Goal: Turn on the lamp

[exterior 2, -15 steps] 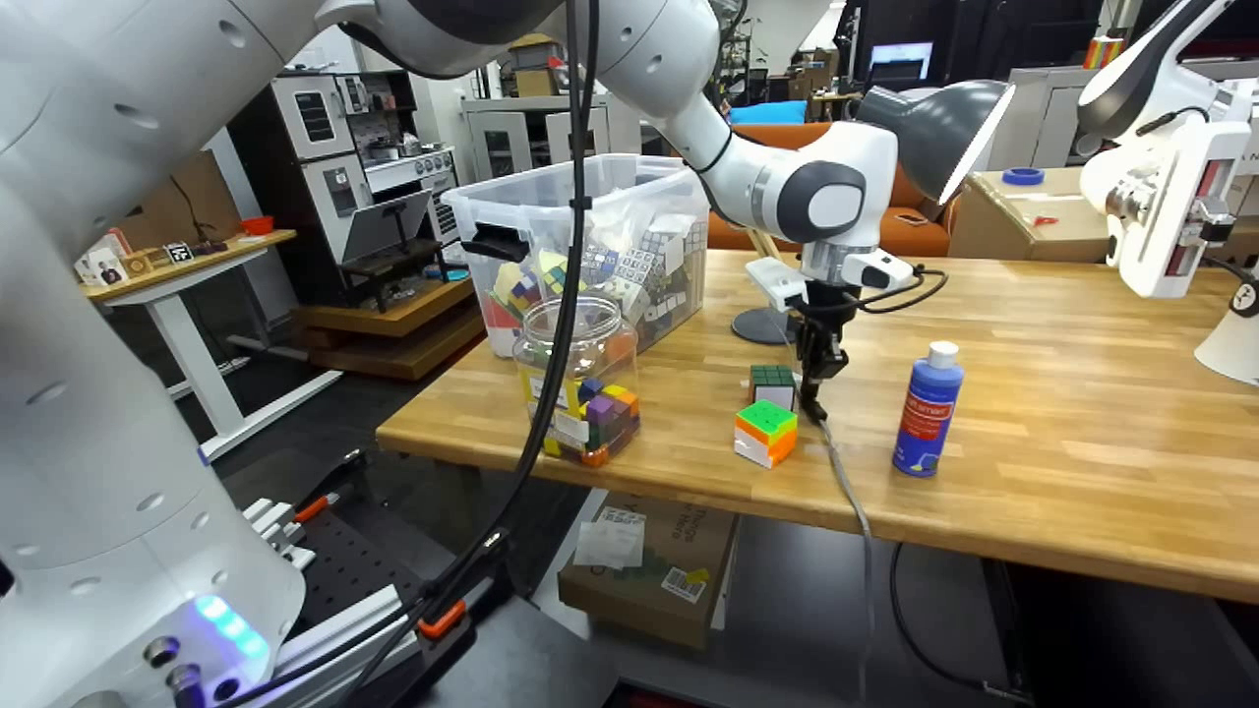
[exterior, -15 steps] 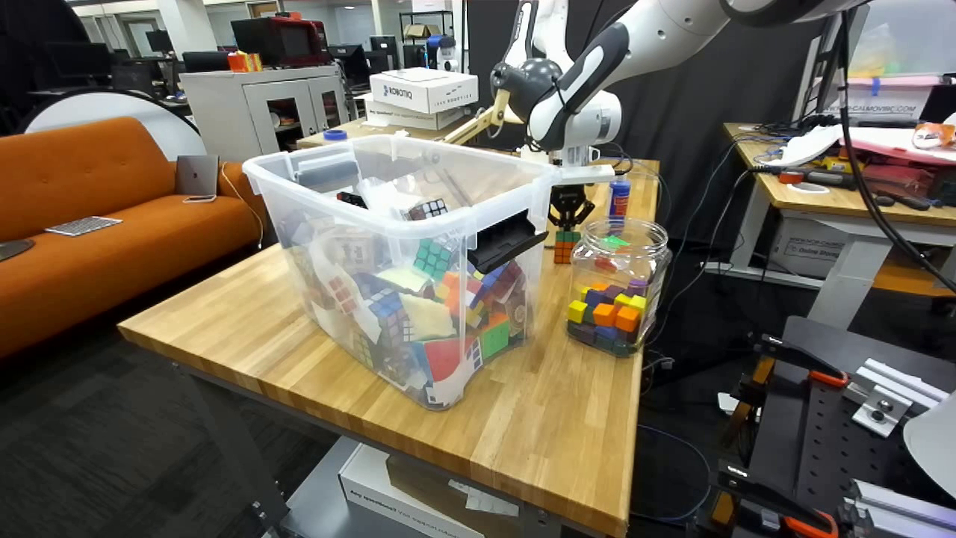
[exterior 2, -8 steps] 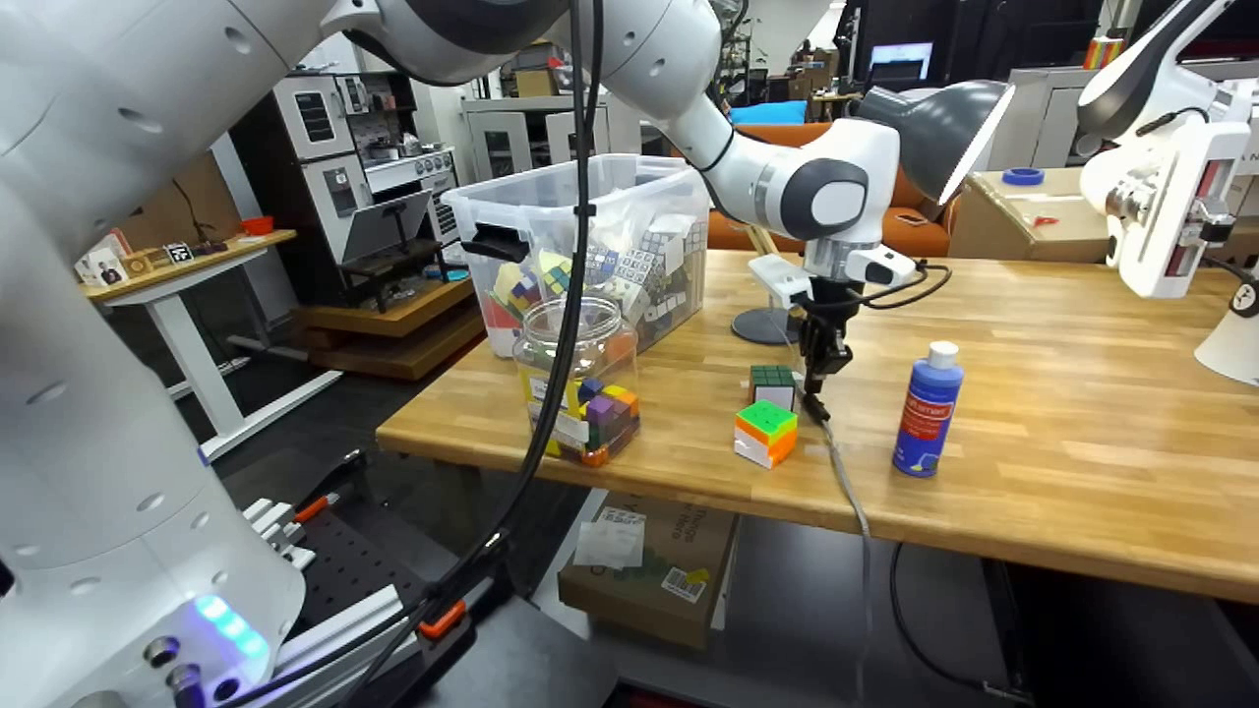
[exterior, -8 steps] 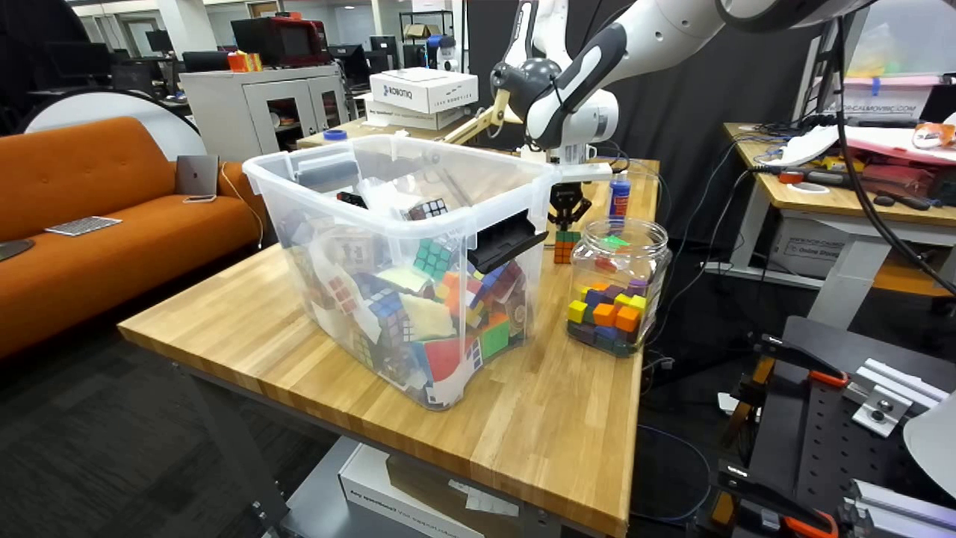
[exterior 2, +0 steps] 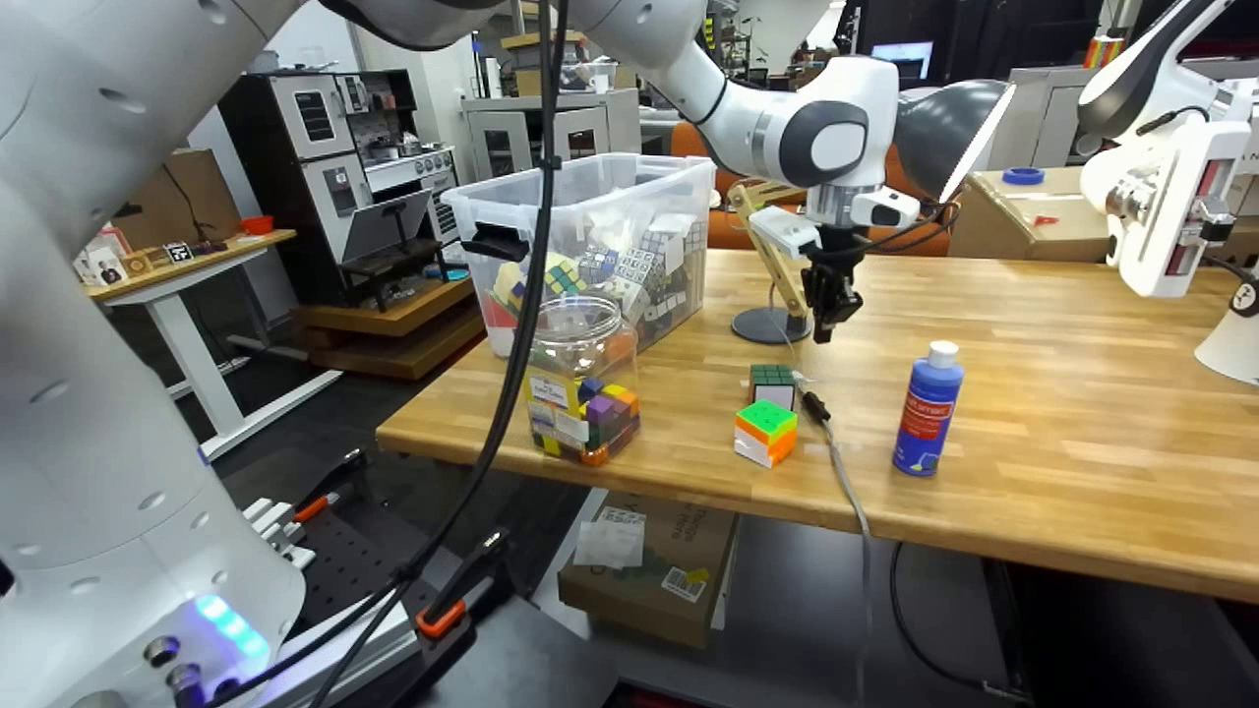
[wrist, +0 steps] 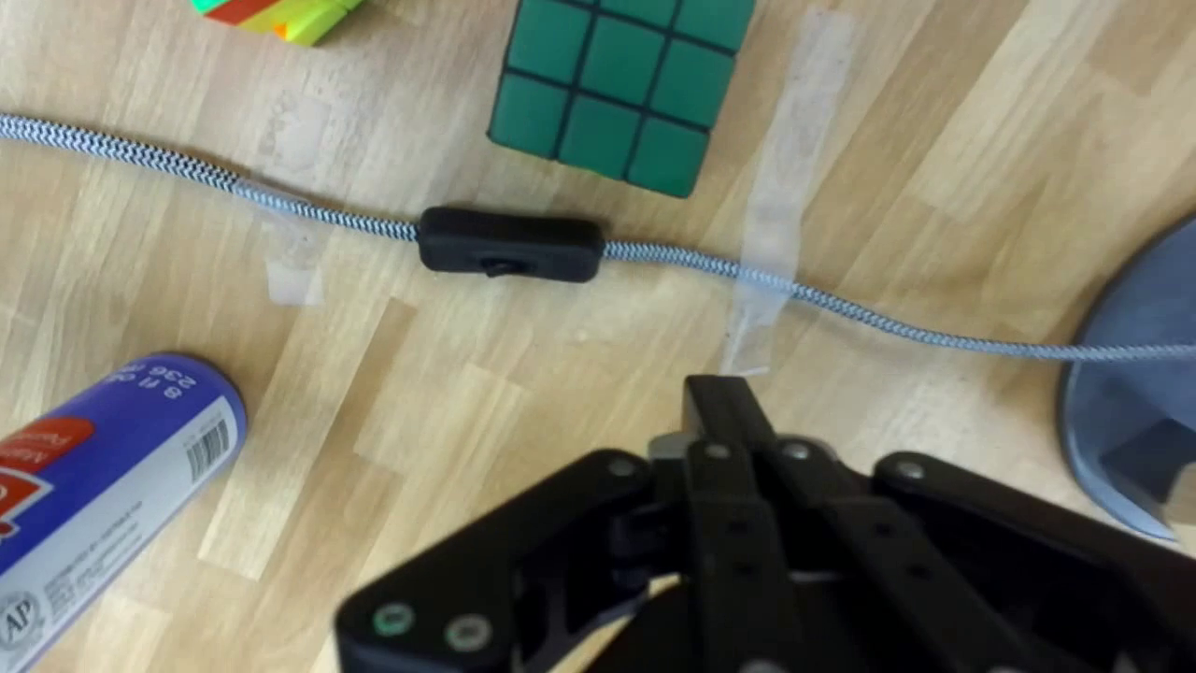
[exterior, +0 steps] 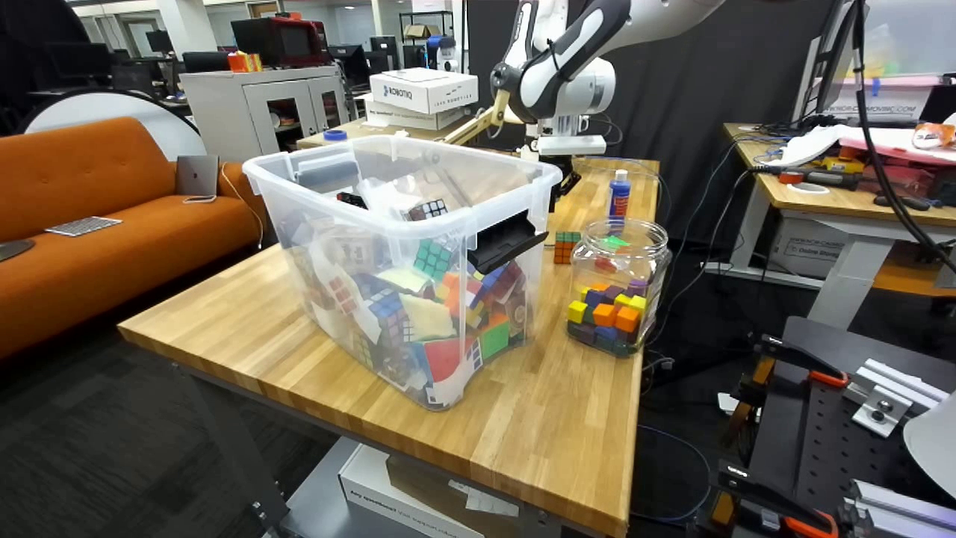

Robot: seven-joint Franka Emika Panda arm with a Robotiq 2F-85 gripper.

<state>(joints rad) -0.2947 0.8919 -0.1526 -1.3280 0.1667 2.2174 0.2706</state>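
Observation:
The desk lamp has a grey shade [exterior 2: 949, 133], a wooden arm and a round dark base [exterior 2: 762, 325]. The base also shows at the right edge in the wrist view [wrist: 1131, 383]. Its grey-white cord [wrist: 878, 322] runs across the table through a black inline switch [wrist: 509, 245]. The switch also shows in an exterior view [exterior 2: 814, 406]. My gripper [wrist: 729, 381] is shut and empty, with its fingertips together. It hangs above the table, apart from the switch, close to the lamp base in an exterior view [exterior 2: 824, 337]. I cannot tell whether the lamp is lit.
A green-faced cube [wrist: 617, 84] lies beside the switch, with a bright cube [exterior 2: 766, 433] near it. A blue bottle [exterior 2: 929, 408] stands on the other side of the cord. A clear jar [exterior 2: 582, 383] and a large clear bin [exterior 2: 590, 211] stand on the table [exterior 2: 1062, 393].
My gripper has risen from beside the switch and moved back towards the lamp base. The switch, cord, cubes and bottle have not visibly moved.

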